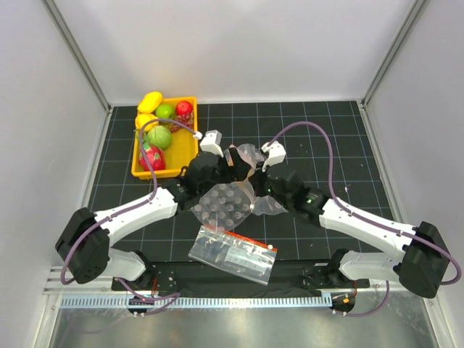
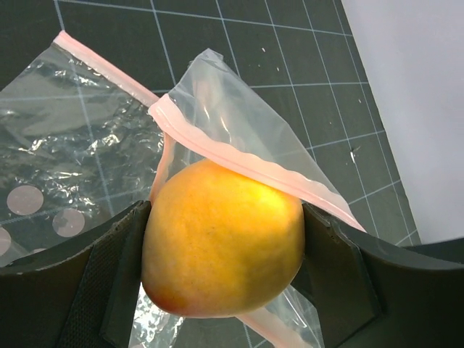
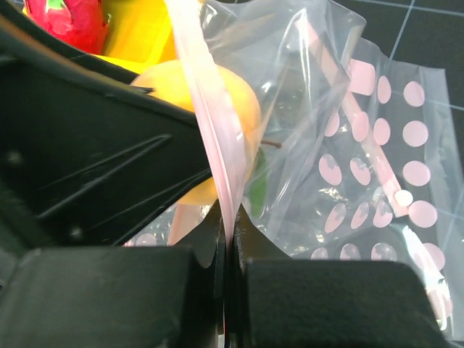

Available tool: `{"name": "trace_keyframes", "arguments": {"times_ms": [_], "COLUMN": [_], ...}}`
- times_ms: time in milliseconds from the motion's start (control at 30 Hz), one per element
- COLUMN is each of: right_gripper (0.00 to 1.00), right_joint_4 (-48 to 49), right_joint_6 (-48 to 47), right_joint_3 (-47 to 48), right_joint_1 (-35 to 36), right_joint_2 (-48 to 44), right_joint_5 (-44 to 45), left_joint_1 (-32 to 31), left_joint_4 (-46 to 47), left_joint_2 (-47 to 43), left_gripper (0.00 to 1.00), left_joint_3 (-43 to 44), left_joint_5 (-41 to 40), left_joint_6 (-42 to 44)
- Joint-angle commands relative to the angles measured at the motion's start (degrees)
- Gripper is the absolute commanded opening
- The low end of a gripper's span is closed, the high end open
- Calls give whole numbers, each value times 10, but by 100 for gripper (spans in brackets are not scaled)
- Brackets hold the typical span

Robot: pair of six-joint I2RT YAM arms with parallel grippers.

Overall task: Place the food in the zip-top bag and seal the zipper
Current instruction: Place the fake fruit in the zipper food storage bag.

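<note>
- Orange peach (image 2: 217, 254) is between the two fingers of my left gripper (image 2: 226, 221), which is opening. It's right at the mouth of the zip-top bag (image 2: 239, 109), with the pink zipper (image 2: 246, 165) draped across its top.
- My right gripper (image 3: 227, 221) is closed on that zipper edge with the strip pinched flat between the jaws, holding one lip of the bag up off the table. From the right wrist view the peach looks like it's just going in behind the plastic. I can't tell how far in it really is.
- So I'd call this the loading step, first fruit, early in the job. Nothing is sealed.
- Next move, as I see it: push the peach deeper past the zipper, then finish opening the left fingers and back out without dragging the film along. The right side has to hold the lip steady the whole time, because that plastic is thin and floppy.
- The bag lies in the middle of the black grid mat (image 1: 326, 145). A printed bag (image 1: 233, 251) lies nearer my bases.
- The rest of the food sits in the yellow tray (image 1: 183, 154) at far left: green apple (image 1: 166, 111), bigger green fruit (image 1: 159, 137), lemon piece (image 1: 150, 101). All of that needs fetching before zipping.
</note>
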Motion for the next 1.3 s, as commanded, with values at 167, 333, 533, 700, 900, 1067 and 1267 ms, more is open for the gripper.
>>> {"name": "trace_keyframes", "arguments": {"times_ms": [167, 333, 533, 700, 900, 1067, 1267], "right_gripper": [1, 1, 1, 1, 1, 1, 1], "right_joint_4": [35, 34, 34, 18, 9, 12, 21], "right_joint_6": [23, 23, 26, 31, 37, 40, 47], "right_joint_3": [-3, -2, 2, 13, 15, 13, 8], "right_joint_1": [-17, -18, -17, -19, -29, -39, -51], "right_joint_2": [1, 5, 15, 23, 23, 27, 27], "right_joint_5": [-61, -64, -74, -50, -57, -76, -104], "left_joint_1": [-3, -4, -5, -4, -4, -4, -4], "left_joint_4": [-3, -3, -13, -29, -61, -70, -75], "left_joint_2": [-23, -22, -34, -56, -59, -67, -83], "left_gripper": [89, 100, 100, 100, 100, 100, 100], "left_joint_3": [2, 3, 2, 0, 15, 16, 16], "left_joint_5": [17, 22, 9, -6, -21, -28, -37], "left_joint_6": [-3, -4, -5, 0, 8, 17, 29]}}
